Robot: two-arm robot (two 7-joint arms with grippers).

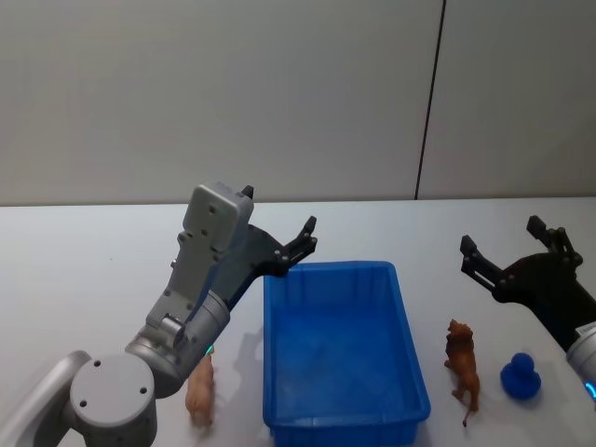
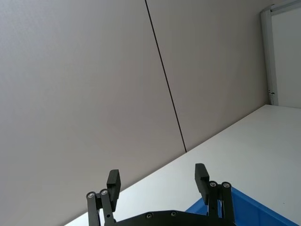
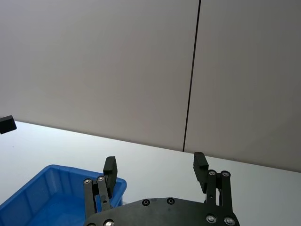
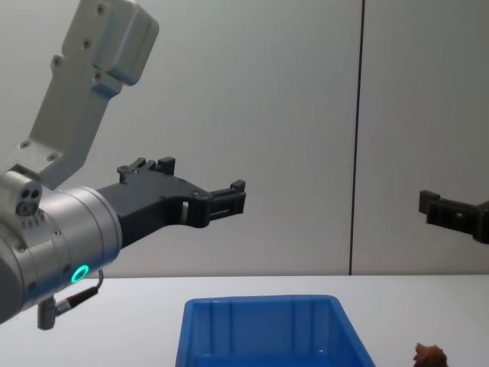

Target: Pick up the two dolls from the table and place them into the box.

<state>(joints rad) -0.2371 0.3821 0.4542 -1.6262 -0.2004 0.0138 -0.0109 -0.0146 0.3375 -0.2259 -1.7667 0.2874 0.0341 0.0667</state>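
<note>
The reddish-brown doll [image 1: 463, 371] stands on the white table [image 1: 84, 279] just beside the right wall of the blue box [image 1: 331, 268], near its front corner. The pale pink doll [image 1: 200, 392] stands on the table just beside the box's left wall, also towards the front, partly behind the left arm's joint. A small blue toy [image 1: 521, 376] sits near the brown doll, on the side away from the box. The left gripper [image 2: 157, 174] hangs in the air by the box's back left corner, its two black fingers spread wide with nothing between them. The right gripper [image 1: 501, 237] hangs raised to the right of the box, behind the brown doll, fingers likewise spread wide and empty.
</note>
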